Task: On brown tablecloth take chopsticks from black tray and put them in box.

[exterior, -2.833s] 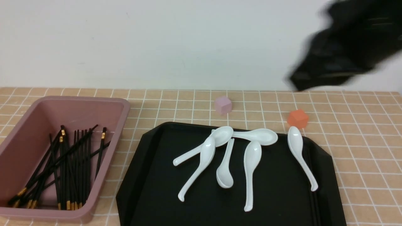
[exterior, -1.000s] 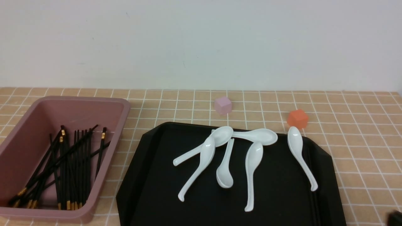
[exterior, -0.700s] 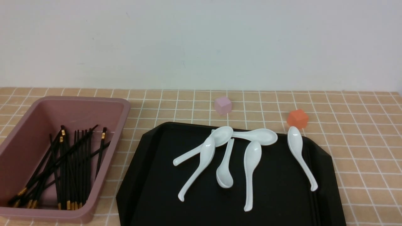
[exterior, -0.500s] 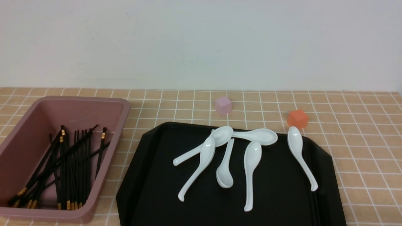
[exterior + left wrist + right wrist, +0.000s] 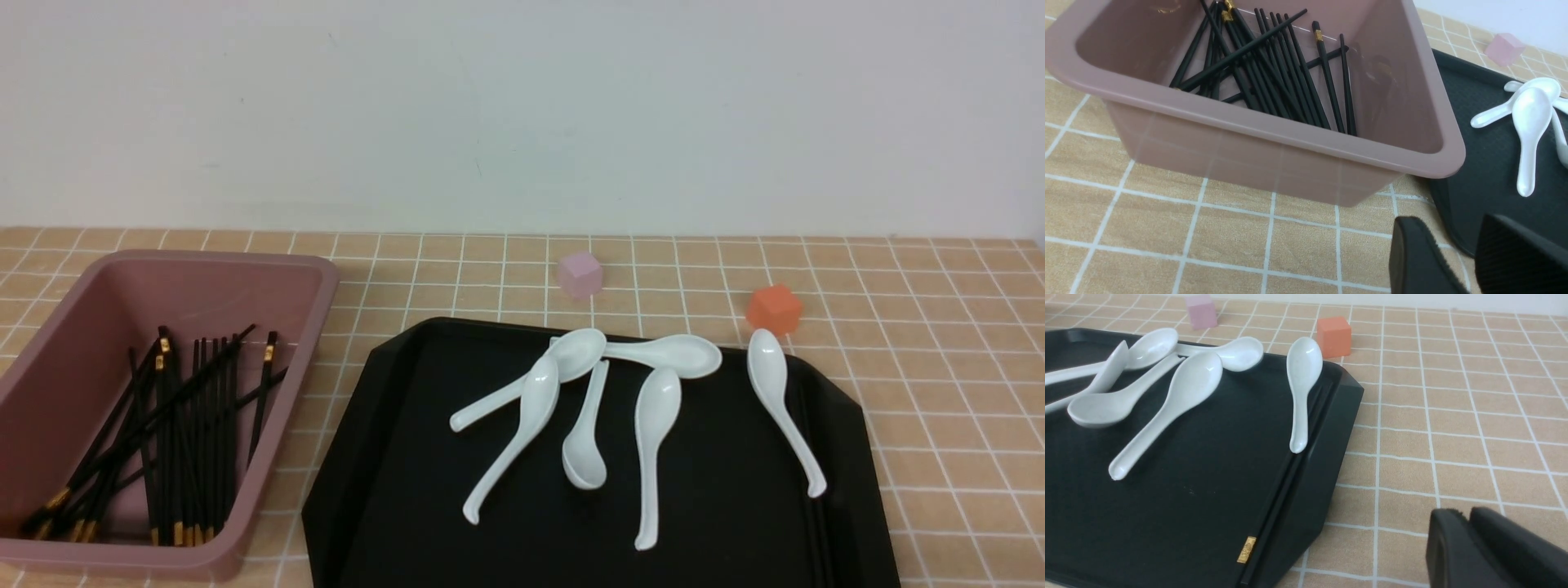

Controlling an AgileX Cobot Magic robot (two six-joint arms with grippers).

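The pink box (image 5: 326, 278) stands at the left on the brown tablecloth (image 5: 939, 367) and holds several black chopsticks (image 5: 184, 425), which also show in the left wrist view (image 5: 1274, 69). The black tray (image 5: 718, 506) lies in the middle. Two chopsticks, one with a gold band (image 5: 1246, 549) showing, lie along the tray's right rim, faint in the front view (image 5: 819, 539). My left gripper (image 5: 1449, 224) is open and empty, low over the cloth between the box (image 5: 1290, 126) and the tray (image 5: 1486, 171). My right gripper (image 5: 1468, 516) is shut and empty over the cloth right of the tray (image 5: 1200, 498). Neither arm shows in the front view.
Several white soup spoons (image 5: 653, 441) lie on the tray's far half, one (image 5: 1302, 384) next to the chopsticks. A pink cube (image 5: 580, 273) and an orange cube (image 5: 773, 308) sit on the cloth just behind the tray. A white wall stands behind the table.
The right arm, blurred high at the upper right 2.8 s ago, has dropped out of the front view. Its last bit left the bottom right corner. Objects have not moved.
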